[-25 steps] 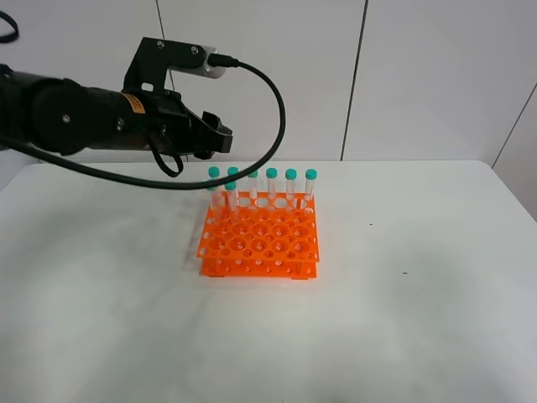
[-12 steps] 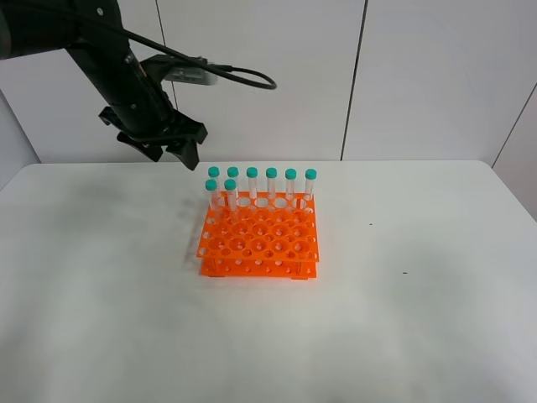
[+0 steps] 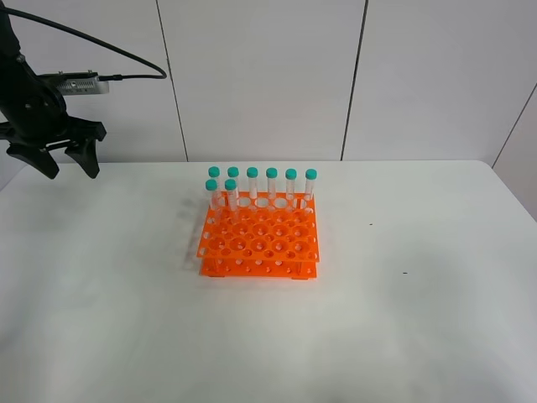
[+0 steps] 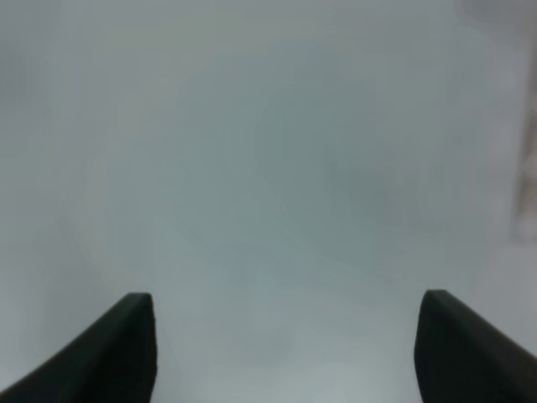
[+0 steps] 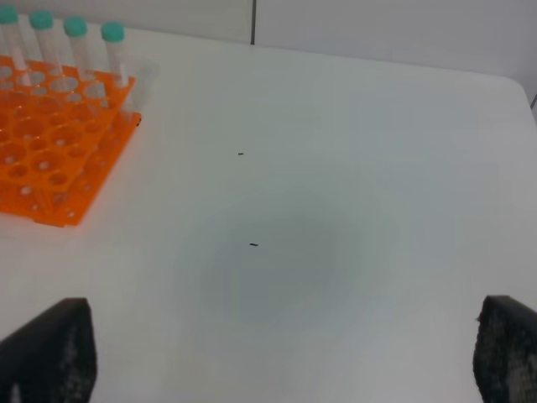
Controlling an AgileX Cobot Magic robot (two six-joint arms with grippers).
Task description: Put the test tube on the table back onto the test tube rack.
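The orange test tube rack [image 3: 260, 243] stands mid-table on the white table [image 3: 419, 319]. Several test tubes with teal caps [image 3: 271, 186] stand upright along its back rows; no test tube lies on the table top in any view. My left gripper [image 3: 65, 164] hangs open and empty far to the left, at the table's back edge before the wall. In the left wrist view its gripper [image 4: 285, 353] shows two spread dark fingertips [image 4: 126, 344] over a blurred white surface. The right gripper [image 5: 281, 361] is open and empty over bare table, with the rack [image 5: 50, 151] off to one side.
White wall panels rise behind the table. Two small dark specks [image 3: 372, 224] mark the table top right of the rack. A black cable [image 3: 126, 54] trails from the left arm. The right arm does not show in the exterior view.
My left arm has swung away from above the rack's back-left corner to the far left. The tubes and the rack have stayed put. The right gripper has not changed.
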